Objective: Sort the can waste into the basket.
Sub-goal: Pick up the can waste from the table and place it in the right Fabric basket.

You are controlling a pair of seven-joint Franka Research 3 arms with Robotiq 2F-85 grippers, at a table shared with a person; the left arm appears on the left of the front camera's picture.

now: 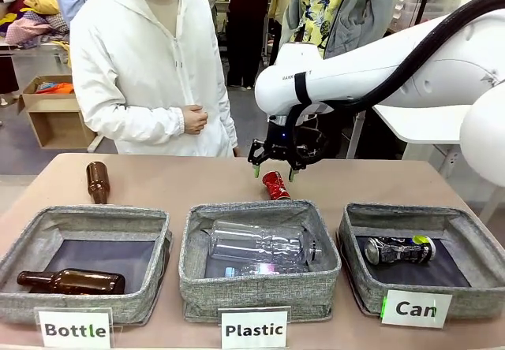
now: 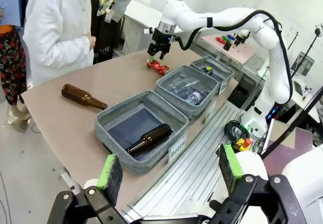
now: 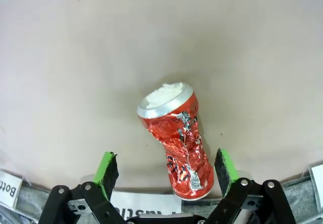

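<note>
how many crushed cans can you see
2. The red can lies on the table behind the Plastic bin, below the open right hand; the black-and-silver can lies in the Can basket. No others seen.

Whether the red can touches the Plastic bin's far rim is unclear. In the right wrist view the right end effector covers part of the Plastic card; the Bottle card beside it is cut off.
</note>
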